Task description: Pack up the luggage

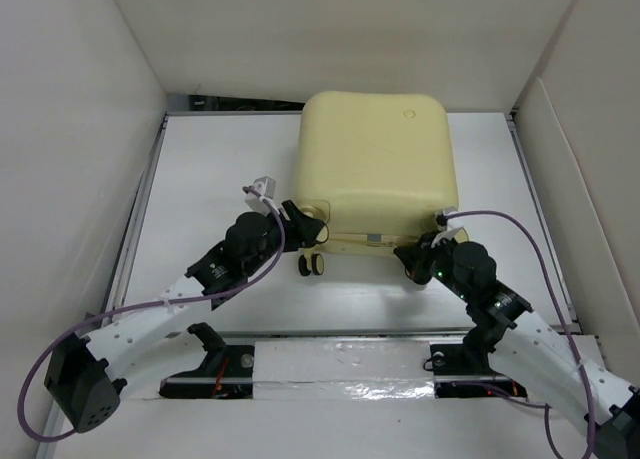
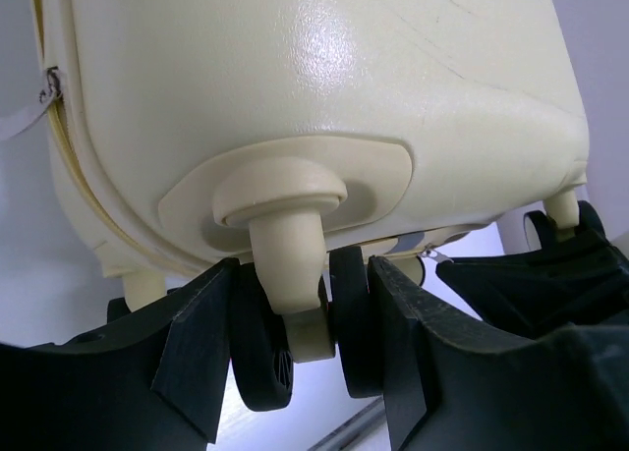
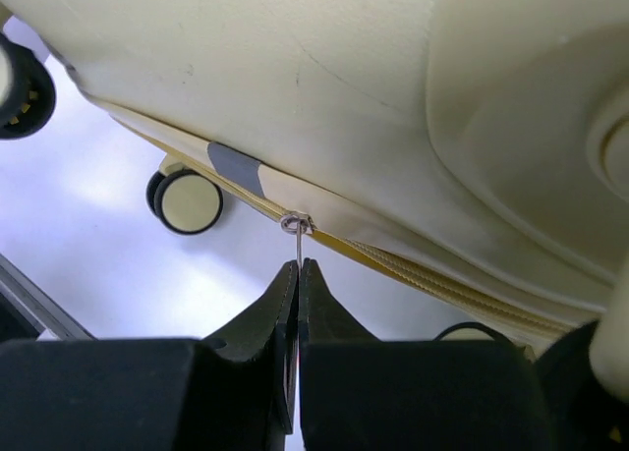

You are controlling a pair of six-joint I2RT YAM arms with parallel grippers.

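Your luggage (image 1: 378, 164) lies flat and shut on the tabletop (image 1: 215, 169), set right of centre, with its wheeled end facing the arm bases. A small round mark (image 1: 408, 112) is pressed into the top shell near the far right corner (too small to read). A grey patch (image 3: 234, 166) sits on the zip seam (image 3: 413, 269) and shows no lettering you can make out.

Your left tool (image 2: 305, 267) is about half spread at the near left corner. Its two fingers bracket a twin wheel (image 2: 263, 358) and press against the black tyres on either side of the cream stem. Your right tool (image 3: 298, 266) is at the near right corner with its fingers pressed together, pinching the thin metal zipper pull (image 3: 297, 237) that hangs from the seam.

The far edge of the luggage sits close to the back wall (image 1: 330, 39). There is a broad stretch of bare tabletop on its left. The strip on its right is narrower, and a band runs along the near side in front of the wheels.
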